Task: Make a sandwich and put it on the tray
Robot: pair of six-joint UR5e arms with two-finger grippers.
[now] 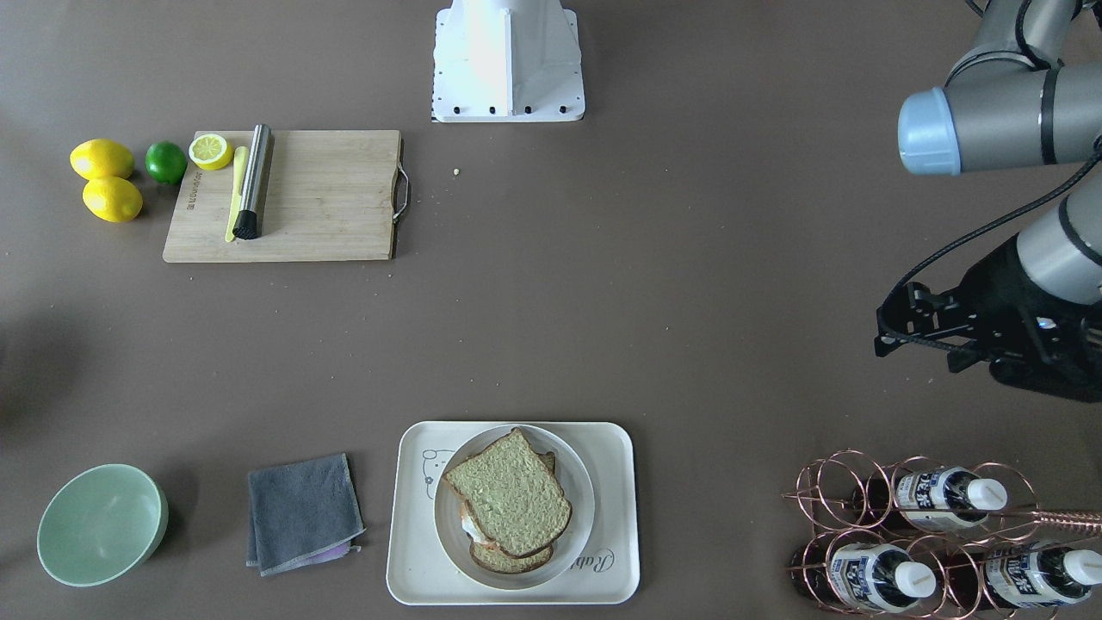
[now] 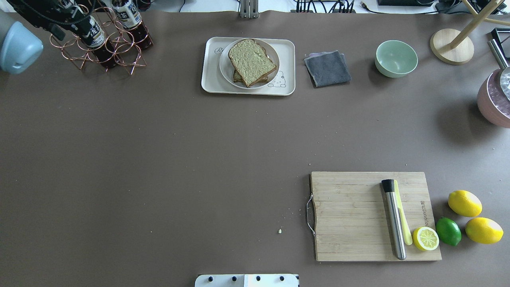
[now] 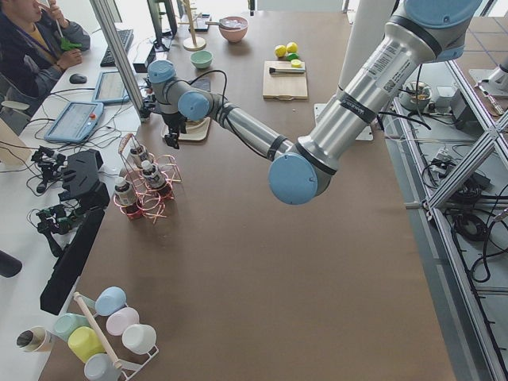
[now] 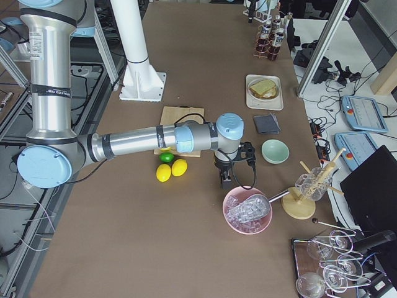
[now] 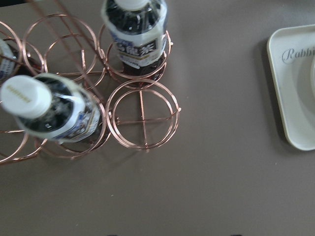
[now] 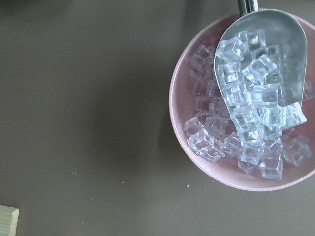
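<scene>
The sandwich (image 1: 512,499) is two brown-crusted bread slices with a bit of white egg (image 1: 469,523) showing between them. It lies on a round white plate (image 1: 585,495) that stands on the cream tray (image 1: 616,448) at the table's operator side; the tray also shows in the overhead view (image 2: 209,79). My left gripper (image 1: 882,331) hovers above the bottle rack, well off to the side of the tray, and looks open and empty. My right gripper (image 4: 224,180) shows only in the exterior right view, above the ice bowl; I cannot tell whether it is open.
A copper rack (image 1: 930,534) holds several bottles. A grey cloth (image 1: 301,512) and a green bowl (image 1: 102,523) lie beside the tray. A wooden cutting board (image 1: 318,198) carries a muddler and half a lemon, with lemons (image 1: 102,159) and a lime by it. There is a pink bowl (image 6: 177,113) of ice.
</scene>
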